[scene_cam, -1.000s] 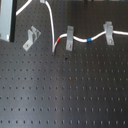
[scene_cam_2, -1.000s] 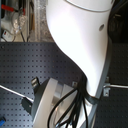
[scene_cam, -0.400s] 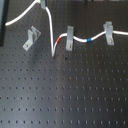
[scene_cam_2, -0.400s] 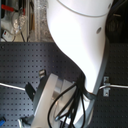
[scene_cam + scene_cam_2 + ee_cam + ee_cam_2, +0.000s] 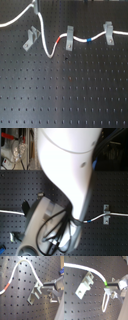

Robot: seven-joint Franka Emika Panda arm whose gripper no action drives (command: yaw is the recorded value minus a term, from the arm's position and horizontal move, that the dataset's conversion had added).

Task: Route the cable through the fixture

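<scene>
Pinching the cable (image 5: 96, 272) between closed gripper (image 5: 110, 285) fingers, just beside the fixture (image 5: 84, 284). Hanging above the slanted bracket in the first exterior view, not yet lying between its plates.

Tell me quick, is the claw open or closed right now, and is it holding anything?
Claw: closed on the cable, holding it above and beside the fixture, as seen in the second wrist view.

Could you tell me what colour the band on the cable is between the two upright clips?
Blue; the band on the cable shows best in the first exterior view.
</scene>
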